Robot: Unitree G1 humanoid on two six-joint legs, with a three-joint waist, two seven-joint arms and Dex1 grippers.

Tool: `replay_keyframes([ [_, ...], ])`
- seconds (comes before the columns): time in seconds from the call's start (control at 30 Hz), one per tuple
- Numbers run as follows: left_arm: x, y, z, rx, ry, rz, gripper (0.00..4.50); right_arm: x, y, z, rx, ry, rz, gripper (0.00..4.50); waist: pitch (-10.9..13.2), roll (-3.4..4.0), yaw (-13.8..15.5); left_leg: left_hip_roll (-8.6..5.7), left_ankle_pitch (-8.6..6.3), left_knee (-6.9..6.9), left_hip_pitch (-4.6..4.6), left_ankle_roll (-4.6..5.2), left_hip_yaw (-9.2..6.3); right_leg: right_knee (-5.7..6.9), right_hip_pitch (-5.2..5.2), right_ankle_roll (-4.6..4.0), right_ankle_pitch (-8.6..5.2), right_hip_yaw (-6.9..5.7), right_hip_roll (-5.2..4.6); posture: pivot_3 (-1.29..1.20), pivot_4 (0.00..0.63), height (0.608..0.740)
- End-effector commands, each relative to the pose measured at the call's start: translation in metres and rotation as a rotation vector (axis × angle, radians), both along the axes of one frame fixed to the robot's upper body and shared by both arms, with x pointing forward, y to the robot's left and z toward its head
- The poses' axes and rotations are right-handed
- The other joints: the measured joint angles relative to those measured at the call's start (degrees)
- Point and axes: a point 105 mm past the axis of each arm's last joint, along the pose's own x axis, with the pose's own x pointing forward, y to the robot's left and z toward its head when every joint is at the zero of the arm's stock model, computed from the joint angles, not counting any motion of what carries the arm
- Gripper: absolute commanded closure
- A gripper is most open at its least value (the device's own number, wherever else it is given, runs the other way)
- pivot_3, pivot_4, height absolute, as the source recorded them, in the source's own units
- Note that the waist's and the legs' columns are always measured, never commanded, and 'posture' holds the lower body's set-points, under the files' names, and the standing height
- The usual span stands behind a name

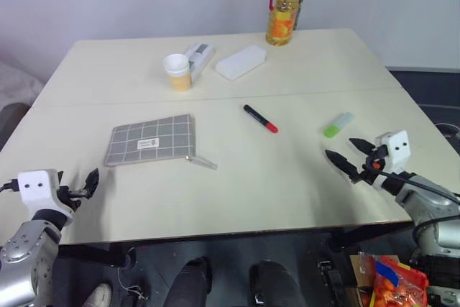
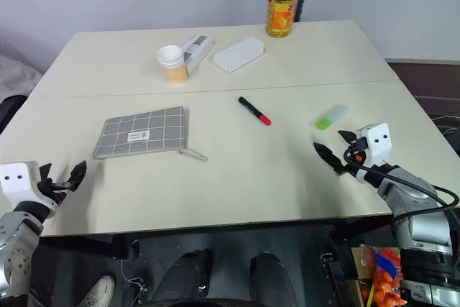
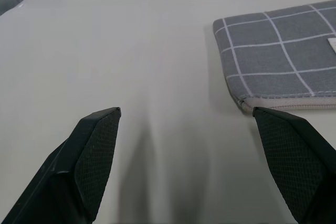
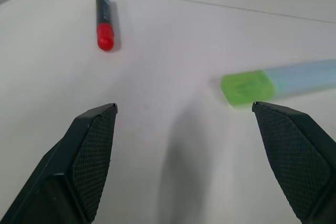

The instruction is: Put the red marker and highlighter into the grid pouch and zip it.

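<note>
The grid pouch (image 1: 152, 139) lies flat on the left half of the table, its zipper edge and pull tab (image 1: 202, 161) facing me. At mid-table is the red marker (image 1: 260, 118), lying at a slant with its red end nearer me. The green highlighter (image 1: 338, 125) rests further right. My left gripper (image 1: 83, 186) hovers open near the table's front left edge, short of the pouch (image 3: 278, 56). On the right, my right gripper (image 1: 340, 149) is open and empty, just in front of the highlighter (image 4: 278, 82), with the marker (image 4: 104, 20) beyond it.
At the back of the table (image 1: 251, 177) stand a paper cup (image 1: 177, 72), a small grey-and-white pack (image 1: 200, 55), a white plastic box (image 1: 241, 61) and an oil bottle (image 1: 285, 5). A bag of orange items (image 1: 392, 285) sits on the floor at the lower right.
</note>
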Motion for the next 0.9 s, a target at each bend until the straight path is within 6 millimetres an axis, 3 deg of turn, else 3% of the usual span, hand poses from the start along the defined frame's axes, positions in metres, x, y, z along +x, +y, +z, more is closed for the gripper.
replay_keyframes([
  [0.03,-0.001,0.0,0.014,0.033,-0.038,-0.003,0.18,0.003,0.004,0.006,0.006,-0.032,0.01,0.2,0.0,0.0,0.0,0.0,0.0,0.0,0.0,0.0,0.0,0.0,0.0,0.0,0.0,0.0,0.0,0.0,0.15,0.74],
  [0.23,0.004,-0.005,0.02,-0.007,-0.08,-0.013,0.18,0.005,0.012,0.007,0.015,-0.04,0.027,0.2,0.0,0.0,-0.1,0.01,0.0,0.0,0.0,0.0,0.0,0.0,0.0,0.0,0.0,0.0,0.01,0.0,0.15,0.74],
  [0.43,0.008,-0.015,0.013,-0.013,-0.068,-0.028,0.18,0.01,0.037,0.01,0.042,-0.058,0.085,0.2,0.0,0.0,-0.2,0.01,0.0,0.0,0.01,0.0,0.0,0.01,-0.01,0.01,0.01,0.0,0.01,0.0,0.15,0.74],
  [0.67,0.011,-0.026,0.004,-0.012,-0.079,-0.021,0.18,0.01,0.119,0.032,0.104,-0.121,0.313,0.2,0.0,0.01,-0.2,0.03,0.0,0.0,0.0,0.0,-0.02,0.02,-0.03,0.03,0.02,0.0,0.05,0.0,0.15,0.74],
  [0.77,0.016,-0.029,0.003,-0.011,-0.084,-0.03,0.0,0.008,0.156,0.03,0.085,-0.106,0.403,1.03,0.0,-0.02,-0.1,0.01,0.0,0.0,-0.01,0.0,-0.04,0.0,-0.02,0.03,0.02,0.0,0.04,0.0,0.15,0.74],
  [0.9,0.023,-0.032,0.004,0.011,-0.088,-0.059,0.0,0.022,0.196,0.026,0.039,-0.098,0.42,3.2,0.0,-0.02,-0.2,-0.01,0.0,0.0,-0.01,0.0,-0.05,0.0,-0.04,0.02,0.02,-0.01,0.03,0.0,0.15,0.74],
])
